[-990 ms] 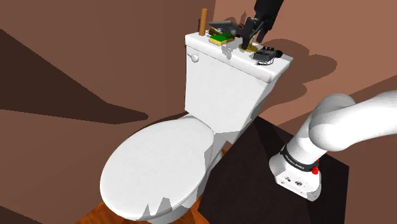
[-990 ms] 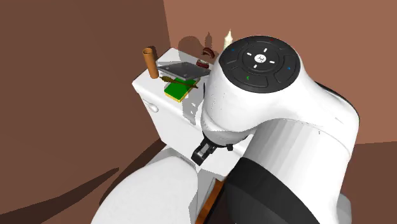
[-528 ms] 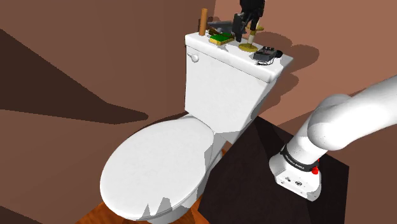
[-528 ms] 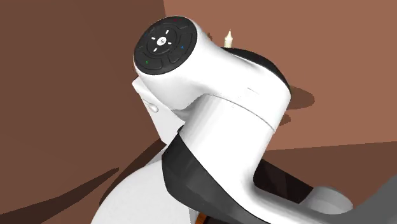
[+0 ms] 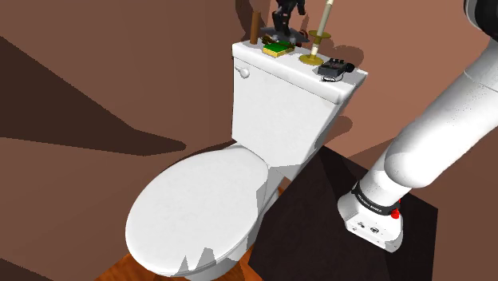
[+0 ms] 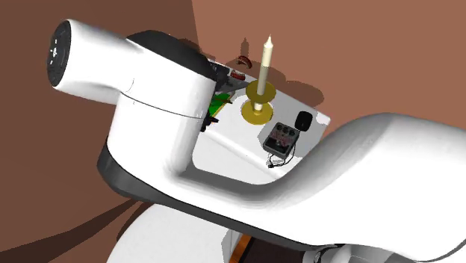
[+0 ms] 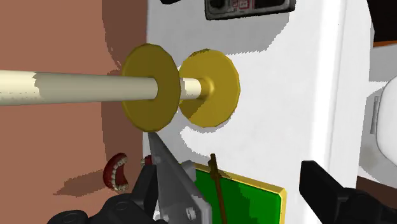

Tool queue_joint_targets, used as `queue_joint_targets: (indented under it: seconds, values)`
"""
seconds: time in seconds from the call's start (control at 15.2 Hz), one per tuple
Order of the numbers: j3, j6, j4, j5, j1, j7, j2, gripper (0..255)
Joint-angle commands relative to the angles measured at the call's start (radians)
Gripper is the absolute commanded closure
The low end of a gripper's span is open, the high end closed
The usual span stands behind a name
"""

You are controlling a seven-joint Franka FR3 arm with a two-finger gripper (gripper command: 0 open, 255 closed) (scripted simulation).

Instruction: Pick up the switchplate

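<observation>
Switchplate (image 7: 173, 186): grey, tilted against green pad (image 7: 245, 194) on tank (image 7: 305, 95), near candlestick (image 7: 203, 86) | pincer (image 7: 232, 191): open, jaws wide apart, plate just beside one finger, unclasped | step: likely alignment before grasp | next: centring jaws across plate's thin edge, then closing.

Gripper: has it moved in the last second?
Yes. The gripper has gone to the shoulder view's left, from the candle holder towards the brown cylinder.
</observation>
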Motion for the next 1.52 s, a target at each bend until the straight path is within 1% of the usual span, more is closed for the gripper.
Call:
queue_joint_targets:
  seconds: [0.0, 0.2, 0.26, 0.73, 0.86, 0.92, 1.45]
  values:
    - [0.023, -0.066, 0.111, -0.109, 0.01, -0.017, 0.111, 0]
    - [0.033, -0.154, 0.272, -0.274, 0.041, -0.069, 0.271, 0]
    - [0.031, -0.166, 0.297, -0.3, 0.049, -0.079, 0.296, 0]
    - [0.027, -0.103, 0.195, -0.278, 0.039, -0.013, 0.282, 0]
    - [0.027, -0.098, 0.187, -0.276, 0.039, -0.008, 0.281, 0]
    - [0.027, -0.098, 0.185, -0.276, 0.038, -0.007, 0.28, 255]
    - [0.028, -0.098, 0.183, -0.275, 0.038, -0.007, 0.278, 255]
